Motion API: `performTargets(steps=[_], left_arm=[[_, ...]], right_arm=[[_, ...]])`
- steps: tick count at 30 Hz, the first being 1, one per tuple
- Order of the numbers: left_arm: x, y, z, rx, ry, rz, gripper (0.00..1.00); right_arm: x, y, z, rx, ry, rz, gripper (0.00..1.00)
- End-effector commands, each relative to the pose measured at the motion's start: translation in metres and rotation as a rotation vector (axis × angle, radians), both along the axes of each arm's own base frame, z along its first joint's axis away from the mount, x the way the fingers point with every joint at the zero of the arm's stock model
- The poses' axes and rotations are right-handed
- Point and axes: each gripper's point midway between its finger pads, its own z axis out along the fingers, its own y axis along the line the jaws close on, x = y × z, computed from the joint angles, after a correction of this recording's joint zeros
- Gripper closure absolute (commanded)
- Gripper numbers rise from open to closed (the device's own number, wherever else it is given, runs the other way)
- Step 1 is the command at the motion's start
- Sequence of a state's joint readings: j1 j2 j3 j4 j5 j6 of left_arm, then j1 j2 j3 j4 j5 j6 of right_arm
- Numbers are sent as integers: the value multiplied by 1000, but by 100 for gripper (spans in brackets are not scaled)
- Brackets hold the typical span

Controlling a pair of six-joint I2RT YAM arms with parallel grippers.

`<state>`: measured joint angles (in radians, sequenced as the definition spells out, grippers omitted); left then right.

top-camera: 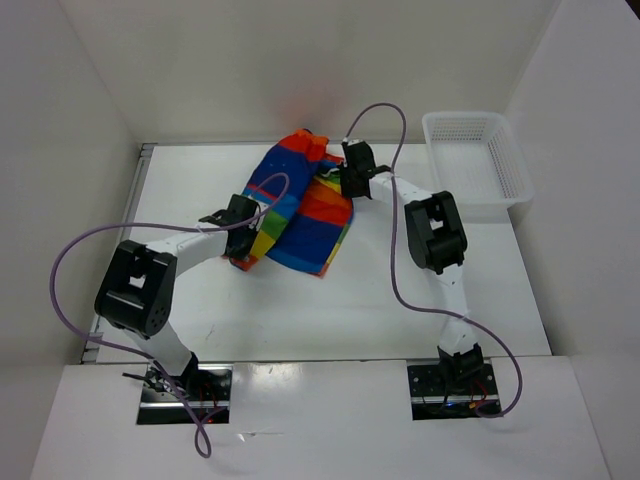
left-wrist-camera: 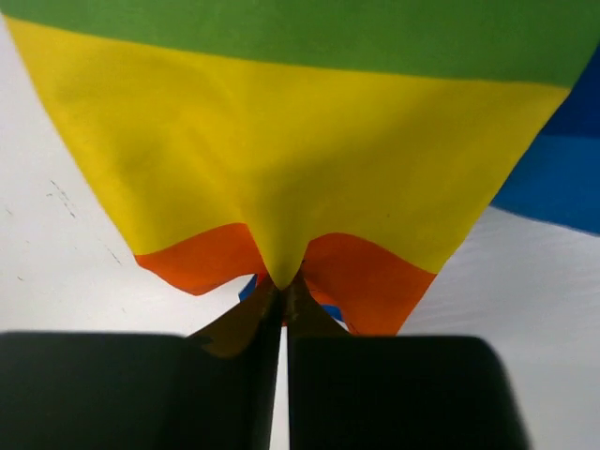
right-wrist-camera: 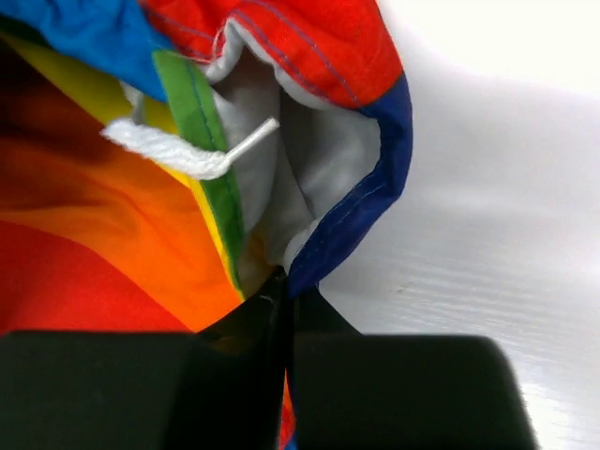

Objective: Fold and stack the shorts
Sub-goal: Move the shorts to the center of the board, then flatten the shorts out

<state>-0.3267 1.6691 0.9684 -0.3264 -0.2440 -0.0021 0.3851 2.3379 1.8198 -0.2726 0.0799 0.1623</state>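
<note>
The rainbow-striped shorts [top-camera: 300,205] lie bunched between my two grippers on the middle back of the table. My left gripper [top-camera: 243,213] is shut on the shorts' left edge; in the left wrist view its jaws [left-wrist-camera: 281,286] pinch a peak of yellow and orange cloth [left-wrist-camera: 281,159]. My right gripper [top-camera: 352,172] is shut on the shorts' right edge near the waistband; in the right wrist view it [right-wrist-camera: 286,286] pinches a blue hem [right-wrist-camera: 370,187] beside the grey lining and a white drawstring [right-wrist-camera: 178,150].
A white mesh plastic basket [top-camera: 475,160] stands at the back right, close to the right arm. White walls enclose the table [top-camera: 330,310] on the left, back and right. Purple cables loop over both arms.
</note>
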Motion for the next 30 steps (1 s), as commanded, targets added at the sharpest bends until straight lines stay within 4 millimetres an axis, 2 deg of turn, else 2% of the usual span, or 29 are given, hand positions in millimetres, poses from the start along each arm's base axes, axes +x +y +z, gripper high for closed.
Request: performTargets(steps=[1, 2, 3, 4, 5, 6, 7, 8, 9, 10, 11, 12, 13, 14, 15, 16, 17, 18, 19, 21, 23, 24, 25, 26, 27, 28, 29, 30], left_arm=[[14, 4, 5, -1, -53, 20, 100], [15, 8, 5, 7, -56, 34, 100], [17, 18, 5, 8, -56, 61, 100], [25, 21, 14, -8, -81, 75, 100], [32, 26, 20, -24, -97, 92, 100], [41, 33, 29, -30, -122, 116, 100], [63, 45, 51, -67, -181, 151, 100], [75, 51, 66, -83, -220, 169, 100], [88, 57, 76, -96, -246, 183, 100], [101, 65, 89, -118, -280, 198, 100], [127, 63, 116, -131, -349, 195, 100], [139, 65, 128, -142, -380, 197, 100], [150, 64, 139, -147, -409, 196, 97], [162, 55, 144, -162, -429, 174, 93], [177, 48, 167, -175, -490, 161, 82], [182, 35, 172, -190, -498, 132, 76], [188, 29, 170, -193, -497, 123, 69], [192, 28, 183, -198, -526, 121, 59], [195, 20, 183, -208, -525, 103, 38], [194, 20, 187, -208, -520, 103, 24], [184, 19, 186, -209, -479, 97, 14], [178, 10, 189, -233, -466, 67, 12], [168, 8, 201, -246, -473, 56, 11], [152, 1, 189, -249, -415, 38, 9], [142, 1, 188, -253, -396, 33, 8], [122, -1, 194, -252, -380, 22, 8], [110, 1, 187, -246, -350, 25, 8], [85, 0, 168, -237, -290, 20, 8]], right_arm=[[-6, 4, 34, 47, -39, 40, 100], [-9, 2, 38, 39, -43, 49, 100], [-16, 8, 54, 64, -50, 98, 100], [-31, 9, 48, 66, -15, 142, 100], [-41, 11, 54, 56, -15, 215, 100], [-58, 22, 78, 109, -28, 312, 100], [-85, 20, 66, 111, 41, 369, 100], [-102, 20, 70, 110, 51, 443, 100], [-126, 28, 96, 175, 38, 527, 100], [-160, 22, 79, 193, 126, 566, 100], [-182, 29, 83, 210, 135, 632, 100], [-202, 36, 106, 245, 99, 684, 100], [-226, 36, 95, 235, 131, 714, 81], [-251, 50, 97, 214, 126, 801, 66], [-267, 49, 104, 187, 99, 826, 54], [-274, 51, 109, 173, 77, 847, 41], [-279, 46, 111, 166, 80, 841, 34], [-276, 38, 118, 125, 48, 818, 28], [-277, 32, 119, 91, 41, 823, 21], [-283, 13, 115, -14, 42, 858, 15], [-283, -2, 119, -94, 27, 845, 14], [-285, -8, 116, -112, 37, 833, 14], [-280, -11, 120, -112, 19, 807, 14], [-273, -13, 123, -105, 9, 770, 17], [-263, -10, 126, -68, -17, 703, 20], [-256, -9, 120, -66, -11, 668, 21], [-250, -7, 119, -53, -17, 639, 21], [-240, 0, 124, -13, -43, 588, 21]])
